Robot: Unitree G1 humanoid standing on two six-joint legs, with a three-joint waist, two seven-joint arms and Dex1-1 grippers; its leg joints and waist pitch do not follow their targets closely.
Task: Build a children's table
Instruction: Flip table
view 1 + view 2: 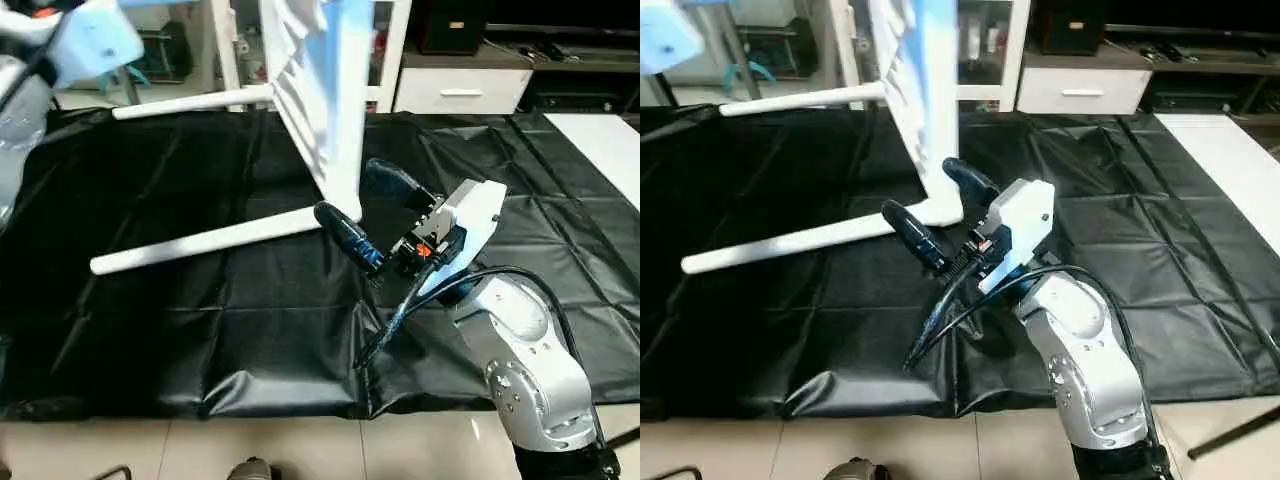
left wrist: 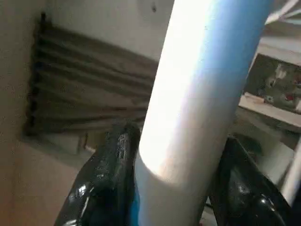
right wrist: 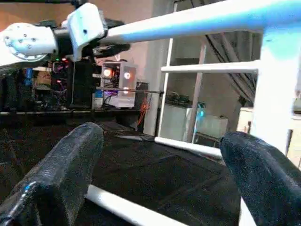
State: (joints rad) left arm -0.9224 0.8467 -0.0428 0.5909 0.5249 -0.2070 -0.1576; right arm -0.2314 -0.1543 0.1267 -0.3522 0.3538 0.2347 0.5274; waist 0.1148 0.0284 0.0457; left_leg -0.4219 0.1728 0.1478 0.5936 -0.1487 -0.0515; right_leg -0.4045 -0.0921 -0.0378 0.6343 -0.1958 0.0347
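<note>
The white table top [image 1: 320, 90] stands on its edge on the black cloth, ribbed side to the left. Two white legs stick out from it to the left: a near one [image 1: 200, 242] lying low over the cloth and a far one [image 1: 190, 102]. My right gripper [image 1: 368, 208] is open, its two black fingers with nothing between them. A third leg [image 2: 197, 94] sits raised between the black fingers [image 2: 110, 179] of my left gripper [image 3: 101, 44], which is shut on it. The left arm's housing [image 1: 90, 40] is at the upper left.
A black cloth [image 1: 200, 340] covers the work surface, its wrinkled front edge meeting tiled floor [image 1: 300, 450]. A white cabinet [image 1: 460, 90] and shelving stand behind. A white panel [image 1: 600, 140] lies at the far right. A black cable [image 1: 400, 310] loops off my right wrist.
</note>
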